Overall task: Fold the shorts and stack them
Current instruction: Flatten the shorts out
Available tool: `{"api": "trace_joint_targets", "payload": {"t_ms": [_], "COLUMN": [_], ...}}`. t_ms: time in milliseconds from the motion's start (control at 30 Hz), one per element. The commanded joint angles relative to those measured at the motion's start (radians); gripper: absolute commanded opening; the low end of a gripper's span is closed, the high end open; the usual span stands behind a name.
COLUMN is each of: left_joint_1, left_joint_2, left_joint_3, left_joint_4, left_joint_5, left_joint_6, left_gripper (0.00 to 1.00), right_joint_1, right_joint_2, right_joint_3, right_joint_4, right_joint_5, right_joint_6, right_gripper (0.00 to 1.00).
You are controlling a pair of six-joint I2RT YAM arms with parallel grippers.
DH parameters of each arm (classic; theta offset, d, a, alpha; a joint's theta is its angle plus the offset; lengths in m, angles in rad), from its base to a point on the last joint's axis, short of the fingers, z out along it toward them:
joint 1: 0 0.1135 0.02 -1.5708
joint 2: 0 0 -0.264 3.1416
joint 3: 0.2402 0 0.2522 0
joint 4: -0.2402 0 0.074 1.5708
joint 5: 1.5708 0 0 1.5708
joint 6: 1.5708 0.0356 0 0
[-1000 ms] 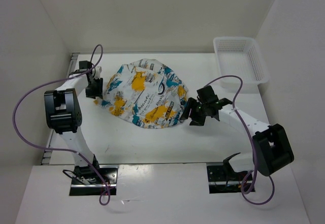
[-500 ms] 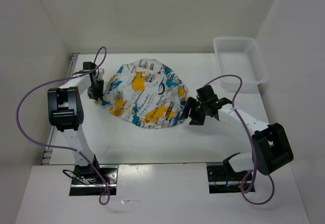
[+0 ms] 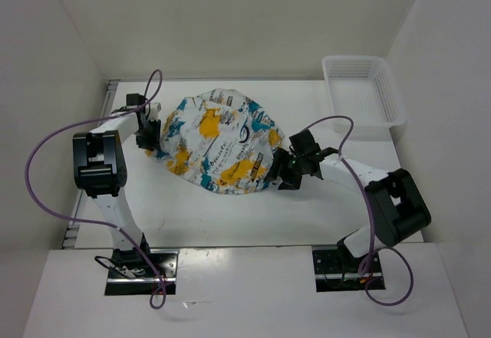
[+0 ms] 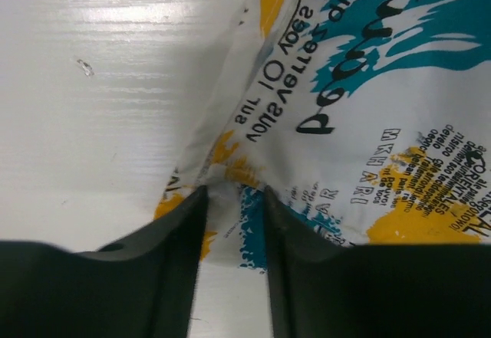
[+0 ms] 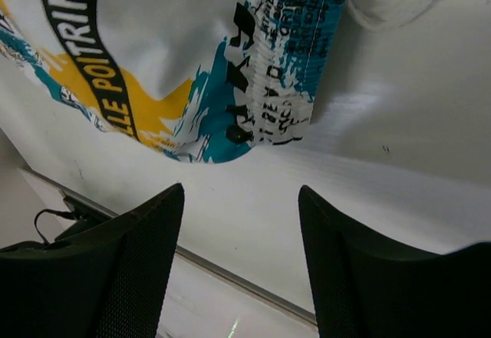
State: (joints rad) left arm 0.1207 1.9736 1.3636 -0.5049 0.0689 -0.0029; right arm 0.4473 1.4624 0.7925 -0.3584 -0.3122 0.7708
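The shorts (image 3: 219,142) lie in a rumpled heap in the middle of the table, white with teal and orange patches and dark lettering. My left gripper (image 3: 151,140) is at their left edge. In the left wrist view it (image 4: 234,192) has closed to a narrow gap on a puckered fold of the shorts (image 4: 360,123). My right gripper (image 3: 282,168) is just off their right hem. In the right wrist view it (image 5: 242,192) is wide open over bare table, and the hem of the shorts (image 5: 268,116) lies just beyond the fingertips.
A white mesh basket (image 3: 393,100) stands at the back right corner. White walls close in the table at the back and on both sides. Purple cables loop from both arms. The table's near edge (image 5: 230,277) shows in the right wrist view.
My right gripper has moved left, closer to the shorts' right hem. My left gripper has shifted slightly right onto the shorts' left edge. The shorts have barely moved.
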Motion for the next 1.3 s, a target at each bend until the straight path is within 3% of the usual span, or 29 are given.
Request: {"api": "trace_joint_targets", "payload": {"t_ms": [0,33,67,167,200,300,333,433,500,767,1100,1267], "left_joint_1": [-0.006,-0.006,-0.006,-0.006,-0.006,-0.006,-0.006,-0.006,0.003,0.022,0.066,0.077], "left_joint_2": [0.019,0.019,0.019,-0.002,-0.002,-0.030,-0.054,-0.097,-0.125,-0.314,-0.392,-0.432], "left_joint_3": [-0.020,-0.020,-0.020,-0.002,-0.001,-0.001,-0.001,-0.011,-0.021,-0.041,0.088,-0.072], "left_joint_4": [0.022,0.022,0.013,-0.010,-0.020,-0.029,-0.038,-0.058,-0.072,-0.130,-0.182,-0.193], "left_joint_5": [0.049,0.049,0.039,0.010,-0.001,-0.001,-0.001,-0.001,0.009,0.107,0.258,0.258], "left_joint_6": [0.003,0.003,0.003,0.003,0.003,0.003,0.003,0.003,0.003,0.003,0.003,0.003], "left_gripper": [0.38,0.29,0.14,0.04,0.00,0.00,0.00,0.00,0.00,0.00,0.00,0.00], "right_joint_1": [0.010,0.010,0.010,0.010,0.010,0.019,0.019,0.019,0.019,0.019,0.010,0.010], "right_joint_2": [0.048,0.082,0.098,0.154,0.167,0.199,0.199,0.184,0.153,0.047,-0.020,-0.069], "right_joint_3": [0.014,0.034,0.043,0.063,0.063,0.076,0.076,0.086,0.086,0.161,0.480,0.415], "right_joint_4": [0.111,0.111,0.121,0.153,0.153,0.162,0.162,0.151,0.151,0.007,-0.258,-0.278], "right_joint_5": [-0.021,-0.021,-0.021,-0.021,0.016,0.083,0.094,0.137,0.147,0.205,0.349,0.358], "right_joint_6": [0.025,0.025,0.025,0.025,0.025,0.025,0.025,0.025,0.025,-0.014,-0.157,-0.148], "right_gripper": [0.66,0.66,0.65,0.59,0.53,0.34,0.20,0.04,0.00,0.00,0.00,0.00]}}
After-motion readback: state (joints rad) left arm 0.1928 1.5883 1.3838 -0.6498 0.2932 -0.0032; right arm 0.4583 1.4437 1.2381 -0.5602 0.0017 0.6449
